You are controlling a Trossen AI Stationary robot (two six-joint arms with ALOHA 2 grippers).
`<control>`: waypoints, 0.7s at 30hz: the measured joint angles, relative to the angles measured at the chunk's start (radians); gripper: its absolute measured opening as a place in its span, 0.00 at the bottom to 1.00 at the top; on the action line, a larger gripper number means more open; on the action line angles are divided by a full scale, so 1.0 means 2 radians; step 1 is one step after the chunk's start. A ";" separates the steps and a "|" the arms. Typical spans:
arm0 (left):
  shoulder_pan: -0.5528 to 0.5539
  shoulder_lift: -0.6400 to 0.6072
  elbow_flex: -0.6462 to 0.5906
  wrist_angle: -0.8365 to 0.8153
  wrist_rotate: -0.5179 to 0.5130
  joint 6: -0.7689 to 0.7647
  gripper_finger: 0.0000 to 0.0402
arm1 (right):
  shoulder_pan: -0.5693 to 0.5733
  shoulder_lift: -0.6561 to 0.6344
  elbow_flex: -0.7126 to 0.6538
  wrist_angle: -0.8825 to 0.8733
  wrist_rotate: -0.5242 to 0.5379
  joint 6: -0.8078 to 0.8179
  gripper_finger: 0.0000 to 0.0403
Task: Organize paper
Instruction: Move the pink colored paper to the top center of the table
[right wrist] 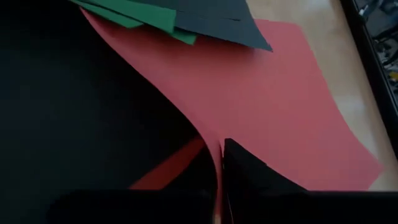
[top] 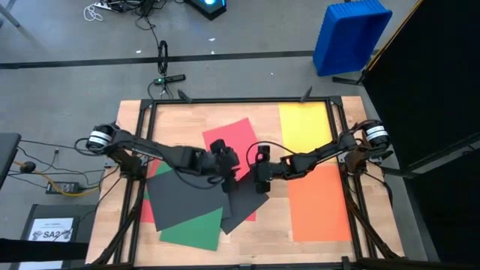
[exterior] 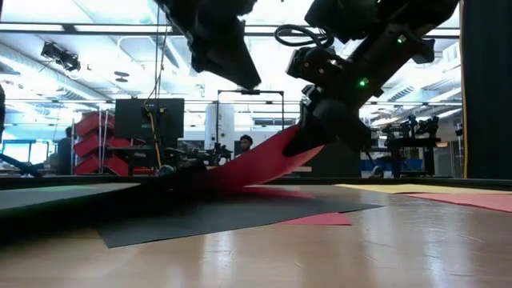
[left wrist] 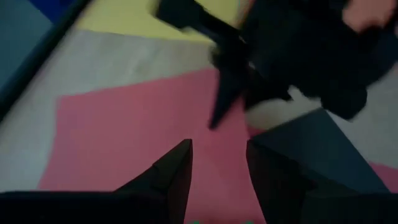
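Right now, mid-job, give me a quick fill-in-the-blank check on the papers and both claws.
1. The right claw is shut on the edge of the ____ sheet.
2. The left claw hangs over that sheet with its fingers ____.
3. The orange sheet lies nearest the ____ arm.
4. The yellow sheet lies flat, touched by ____ claw.

Missing words: red; open; right; neither

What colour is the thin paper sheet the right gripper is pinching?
Red. The right gripper, shut on the red paper sheet, lifts one edge; the right wrist view shows it best.
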 joint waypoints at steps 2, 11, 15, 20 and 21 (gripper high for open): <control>-0.009 0.014 0.000 0.004 -0.001 -0.009 0.34 | -0.004 -0.003 0.000 -0.006 -0.002 0.002 0.00; -0.031 0.030 0.000 0.035 -0.048 -0.068 0.34 | -0.007 -0.005 0.000 -0.027 -0.009 0.026 0.00; -0.037 0.030 0.000 0.033 -0.055 -0.078 0.34 | -0.007 -0.005 0.000 -0.033 -0.011 0.040 0.00; -0.051 0.045 0.002 0.033 -0.053 -0.082 0.36 | -0.009 -0.005 0.000 -0.040 -0.012 0.048 0.00; -0.052 0.053 0.002 0.034 -0.050 -0.083 0.37 | -0.011 -0.006 0.000 -0.042 -0.014 0.053 0.00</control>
